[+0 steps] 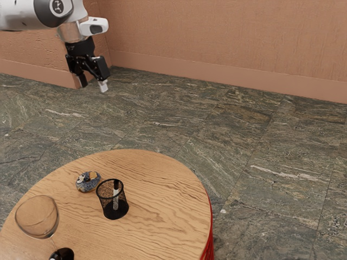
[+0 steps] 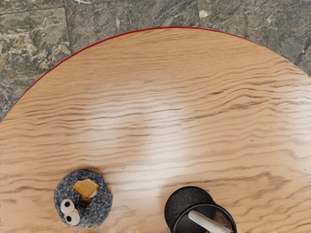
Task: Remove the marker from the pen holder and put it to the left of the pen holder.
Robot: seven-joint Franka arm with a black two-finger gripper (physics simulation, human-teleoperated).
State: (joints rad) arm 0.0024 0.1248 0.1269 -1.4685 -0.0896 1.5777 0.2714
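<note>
Soft bright light, pale glare across wooden tabletop [image 2: 165, 124], faint shadows

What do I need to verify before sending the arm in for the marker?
1. Fingers open, nothing between them: ok.
2. Marker standing in the pen holder: ok, leaning inside it.
3. Pen holder upright: ok.
4. Fingers at the marker: not ok, they hang high and well short of it.
5. Donut apart from the pen holder: ok, bare wood shows between them.
6. Marker loose enough to lift out freely: cannot tell.
</note>
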